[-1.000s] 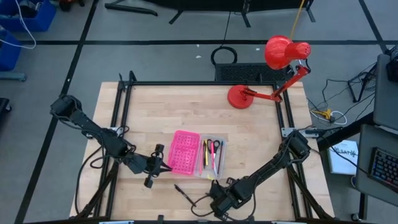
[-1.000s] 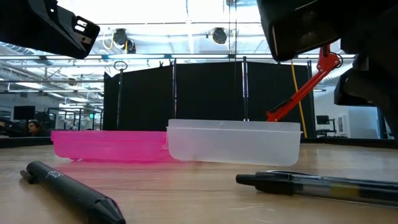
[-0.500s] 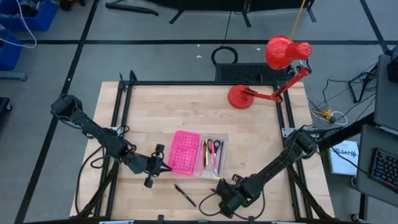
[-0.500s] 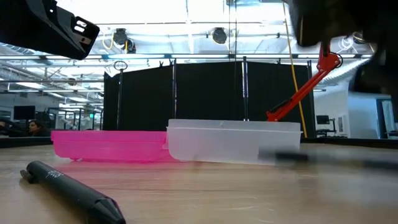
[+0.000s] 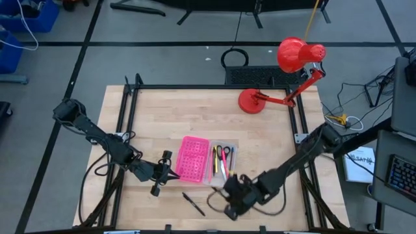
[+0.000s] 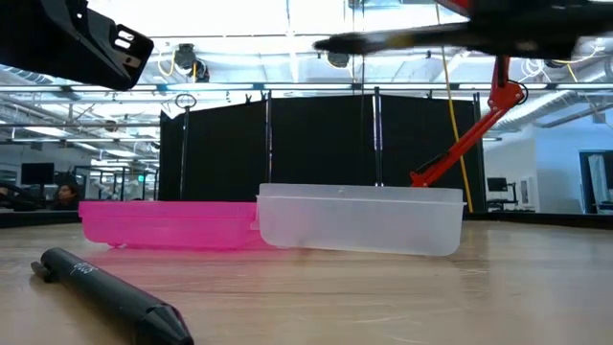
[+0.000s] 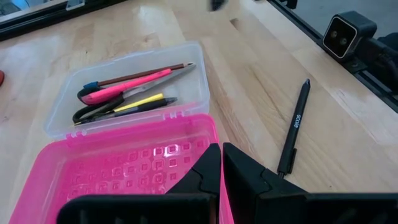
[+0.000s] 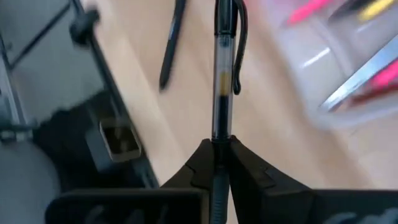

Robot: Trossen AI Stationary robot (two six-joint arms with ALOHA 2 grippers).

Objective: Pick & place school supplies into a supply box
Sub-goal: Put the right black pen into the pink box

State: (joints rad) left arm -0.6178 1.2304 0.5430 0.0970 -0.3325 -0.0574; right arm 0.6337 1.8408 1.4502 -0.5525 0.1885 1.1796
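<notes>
One pen (image 8: 222, 74) is being carried by the right gripper (image 5: 232, 196), whose fingers are clamped on its lower barrel so that the clear shaft and black clip are sticking straight out ahead of them in the right wrist view. In the high view that gripper is hanging just off the near corner of the box (image 5: 221, 163), close to it but not over it. In the low view the pen is showing as a dark streak well above the table (image 5: 169, 117) and above the box's frosted wall.

The step in hand looks like the carry to the box. The next move is calling for the pen to be brought over the clear half and turned to lie along its length, since the box looks only about as long as a pen, and then lowered before the fingers are let go.

The clear half is already holding a pink pen (image 7: 118, 91), a yellow pencil (image 7: 140, 103), a pair of scissors (image 5: 225, 155) and other thin pieces. Its pink lid (image 5: 192, 158) is lying open flat beside it. A second black pen (image 5: 193, 203) is lying loose on the table, in front of the lid and near the right gripper.

The left gripper (image 5: 170, 170) is waiting with its fingers pressed together and holding nothing, just beside the lid's outer edge.
</notes>
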